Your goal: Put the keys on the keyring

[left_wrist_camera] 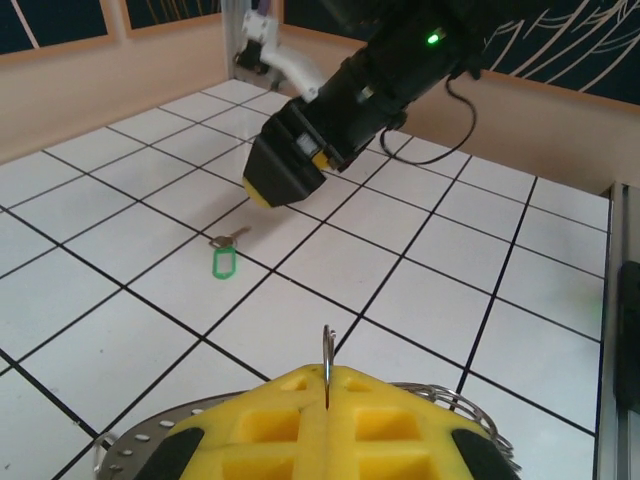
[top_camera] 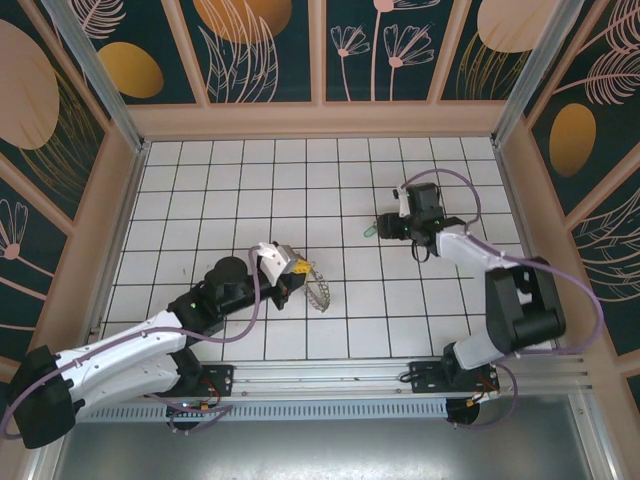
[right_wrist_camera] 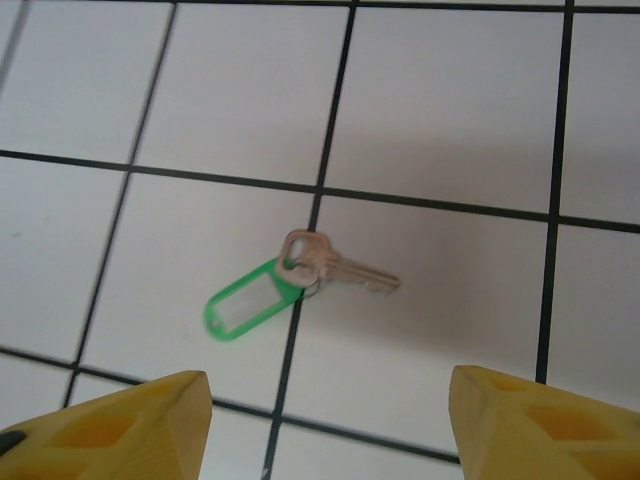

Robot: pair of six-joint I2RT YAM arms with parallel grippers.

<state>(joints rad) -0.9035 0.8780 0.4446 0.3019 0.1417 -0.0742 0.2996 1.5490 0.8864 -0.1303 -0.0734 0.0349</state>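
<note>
Keys [right_wrist_camera: 300, 280], a green tag whose label window is too blurred to read joined to a silvery key, lie flat on the tiled bench [right_wrist_camera: 450, 100] just ahead of the right end effector [right_wrist_camera: 325, 385], centred between its fingers, which stand wide apart and hold nothing. The left end effector [left_wrist_camera: 328, 378] is clamped tight on the keyring [left_wrist_camera: 135, 447] at its edge, well apart from the keys.

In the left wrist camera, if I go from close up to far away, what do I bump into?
Left tool pinching the keyring → keys with the green tag, lying on the floor → right tool above the tiles behind them.
</note>
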